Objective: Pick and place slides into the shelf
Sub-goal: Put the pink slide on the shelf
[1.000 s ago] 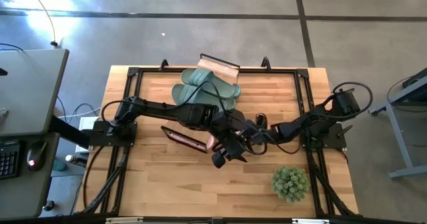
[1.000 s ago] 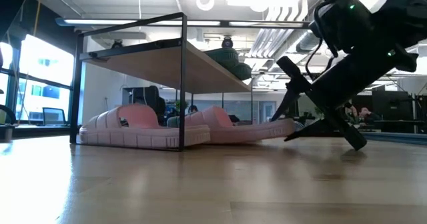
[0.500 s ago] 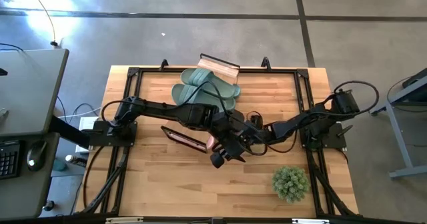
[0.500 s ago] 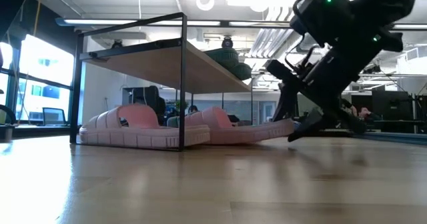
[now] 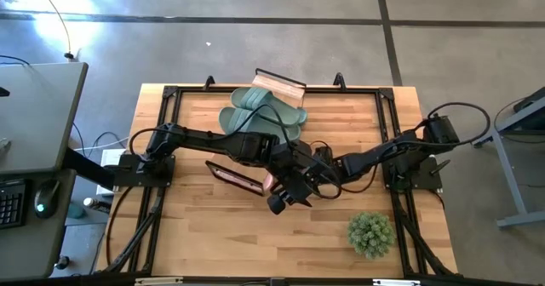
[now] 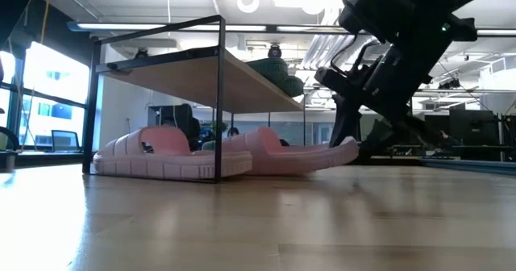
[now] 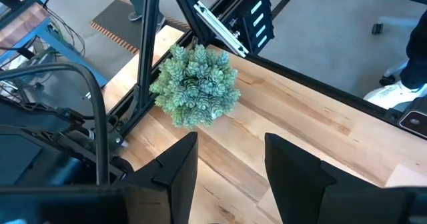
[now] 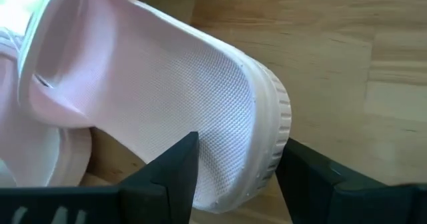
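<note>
The shelf [image 6: 161, 65], a bamboo plank on a black wire frame, stands on the table. Two pale pink slides lie under it. One pink slide [image 6: 153, 154] is fully beneath, the other pink slide [image 6: 298, 154] sticks out with its heel toward my right gripper [image 6: 340, 142]. My right gripper [image 8: 237, 154] is open around that heel. Several sage green slides [image 5: 260, 116] are piled farther back. My left gripper [image 5: 285, 201] hovers open above the table, its fingers [image 7: 180, 164] holding nothing. In the high view the left arm covers most of my right gripper. My right gripper has the pink slide's heel end [image 8: 267, 117] between its two open fingers, one on each side across its width. The heel reaches far back between them. The fingers come slanting down from the table's right. The slide's toe lies under the shelf and its heel [image 6: 351, 148] is slightly raised.
A small green potted plant [image 5: 370, 233] stands near the table's near right corner, also ahead of my left gripper as the plant [image 7: 197, 84]. Black frame rails [image 5: 387, 124] run along the table's edges. Bare wood lies in front of the shelf [image 6: 258, 223].
My right gripper has turned almost in place at the sticking-out pink slide, and still has its heel between its fingers. That heel has risen a little, and both pink slides have barely shifted under the shelf.
</note>
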